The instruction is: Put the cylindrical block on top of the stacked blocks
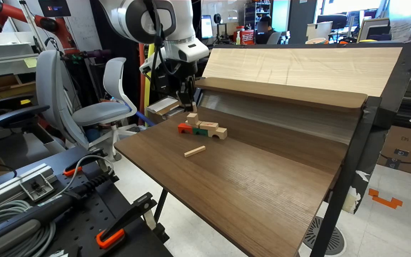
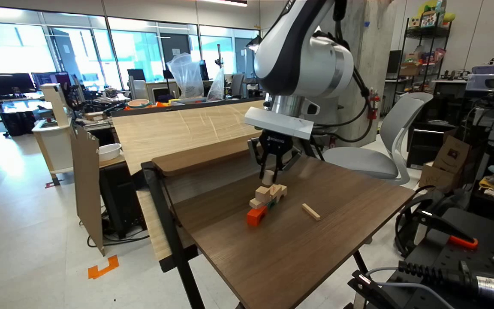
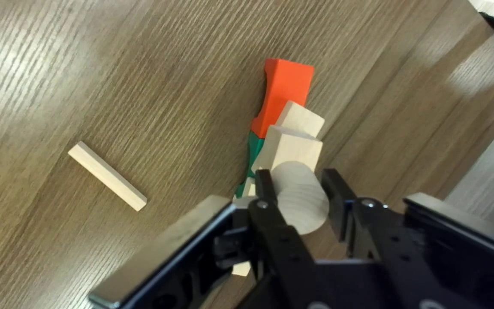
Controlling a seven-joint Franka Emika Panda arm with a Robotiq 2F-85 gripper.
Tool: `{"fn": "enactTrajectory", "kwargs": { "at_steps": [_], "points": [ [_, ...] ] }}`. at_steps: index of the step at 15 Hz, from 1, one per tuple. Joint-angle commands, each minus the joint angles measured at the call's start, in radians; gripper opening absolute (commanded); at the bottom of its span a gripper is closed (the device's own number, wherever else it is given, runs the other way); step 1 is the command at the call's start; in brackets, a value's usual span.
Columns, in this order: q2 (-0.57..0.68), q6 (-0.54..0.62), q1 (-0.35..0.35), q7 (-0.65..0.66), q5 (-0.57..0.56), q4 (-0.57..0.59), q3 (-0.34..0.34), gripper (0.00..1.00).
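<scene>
Two fingers (image 3: 265, 186) of the claw (image 3: 296, 177) pinch the cylindrical block (image 3: 302, 208) aloft, just below centre in the wrist view, near the top cube (image 3: 297, 150) of the stacked blocks (image 1: 206, 126). Placing it well should mean centring it over that cube, lowering it upright, releasing only once it sits flat. A white bowl (image 2: 109, 154), at left in an exterior view, hides its contents.
</scene>
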Motion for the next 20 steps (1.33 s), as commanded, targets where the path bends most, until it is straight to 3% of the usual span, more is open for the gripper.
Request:
{"fn": "enactTrajectory", "kwargs": {
  "at_steps": [1,10,11,13,17,20],
  "points": [
    [0.025,0.002,0.016,-0.007,-0.007,0.033,-0.007,0.08],
    [0.063,0.002,0.025,-0.008,-0.012,0.071,-0.013,0.08],
    [0.066,-0.002,0.026,-0.008,-0.013,0.074,-0.014,0.57],
    [0.071,-0.002,0.027,-0.008,-0.014,0.079,-0.015,0.65],
    [0.066,0.002,0.024,-0.015,-0.013,0.076,-0.016,0.95],
    [0.050,0.000,0.016,-0.028,-0.010,0.072,-0.014,1.00]
  ]
}}
